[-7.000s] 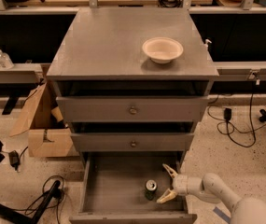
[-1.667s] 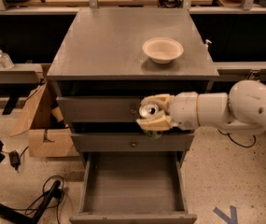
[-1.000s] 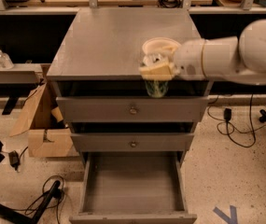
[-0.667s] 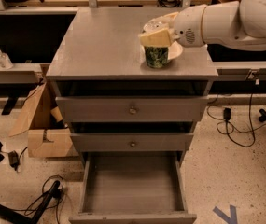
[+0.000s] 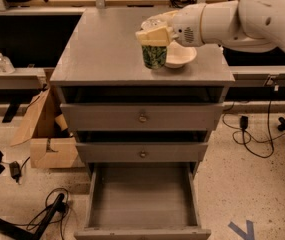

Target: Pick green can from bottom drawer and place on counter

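gripper (image 5: 154, 36): over counter (image 5: 102, 49), fingers clamped on top of green can (image 5: 154, 57)
green can: upright, we see it at 9 o'clock of bowl (image 5: 181, 58), just beside
bottom drawer (image 5: 142, 204): pulled open, 6 o'clock

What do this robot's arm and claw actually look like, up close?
The arm is a fat, smooth white tube with rounded joints and a patch of small dark holes near the wrist. Its claw, above the counter at the green can, is blocky and pale cream.
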Action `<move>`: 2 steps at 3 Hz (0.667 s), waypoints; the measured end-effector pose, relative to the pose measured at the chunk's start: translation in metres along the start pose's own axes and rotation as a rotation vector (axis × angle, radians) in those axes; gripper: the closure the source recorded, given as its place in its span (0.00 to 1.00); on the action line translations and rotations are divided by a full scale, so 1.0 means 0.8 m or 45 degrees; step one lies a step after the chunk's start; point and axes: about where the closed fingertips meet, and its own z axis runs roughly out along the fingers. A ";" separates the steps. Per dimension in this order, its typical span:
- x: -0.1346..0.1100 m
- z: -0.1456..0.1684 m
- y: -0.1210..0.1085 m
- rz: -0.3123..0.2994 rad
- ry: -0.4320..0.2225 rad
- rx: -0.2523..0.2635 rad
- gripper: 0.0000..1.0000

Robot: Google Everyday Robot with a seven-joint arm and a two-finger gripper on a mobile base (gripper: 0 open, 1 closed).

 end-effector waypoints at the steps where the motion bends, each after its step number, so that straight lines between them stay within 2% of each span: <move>1: -0.024 0.063 -0.006 0.046 -0.096 -0.036 1.00; 2: -0.046 0.134 -0.010 0.079 -0.134 -0.111 1.00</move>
